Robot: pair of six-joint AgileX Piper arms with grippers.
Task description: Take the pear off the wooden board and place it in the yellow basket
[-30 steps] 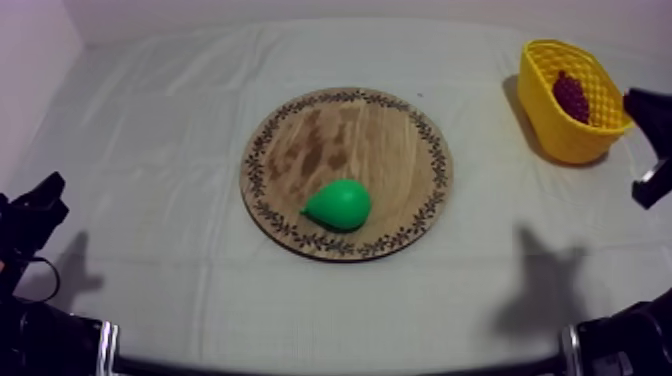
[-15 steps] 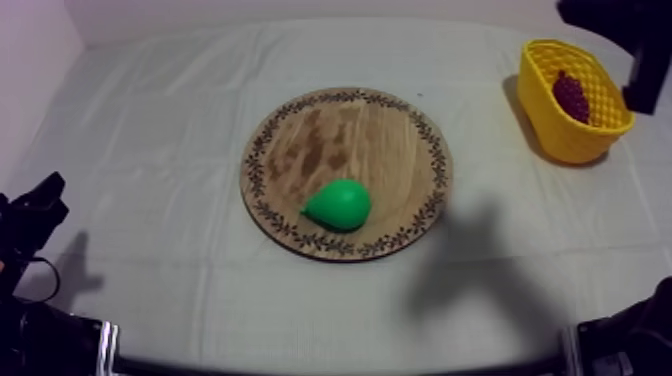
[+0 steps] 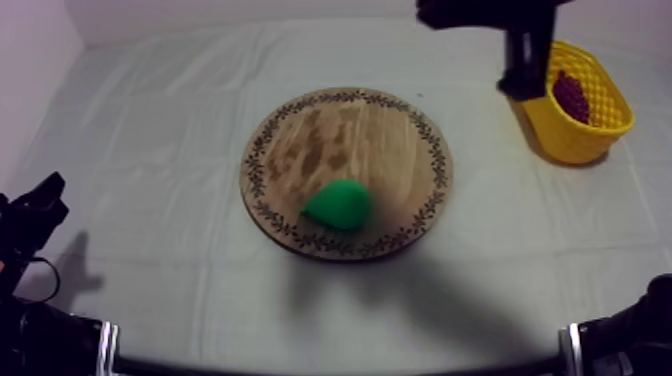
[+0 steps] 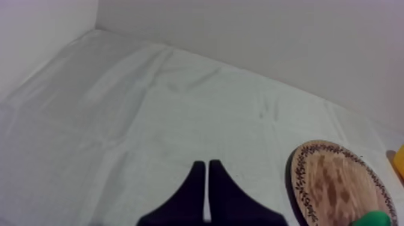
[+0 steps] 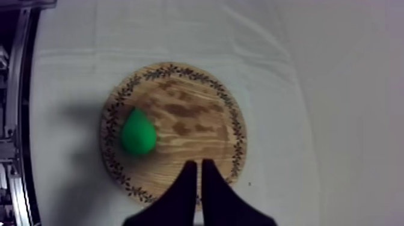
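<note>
Grey-white cloth covers the desk (image 3: pixel 150 130). Pear (image 3: pixel 340 204) is seen lying on the wooden board (image 3: pixel 345 130), toward its near rim, untouched. Yellow basket (image 3: pixel 575 140) is set well apart at the right, grapes (image 3: pixel 571 96) inside. Right pincer (image 5: pixel 197 163) is held narrow, fingers together, over the board's rim; left pincer (image 4: pixel 206 163) likewise narrow, over bare cloth.

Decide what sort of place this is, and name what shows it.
Most likely a robot lab bench set up for practice: a table under a plain cloth, a toy pear on a round wooden board, a yellow basket holding a bunch of grapes, and a black robot arm above.
</note>
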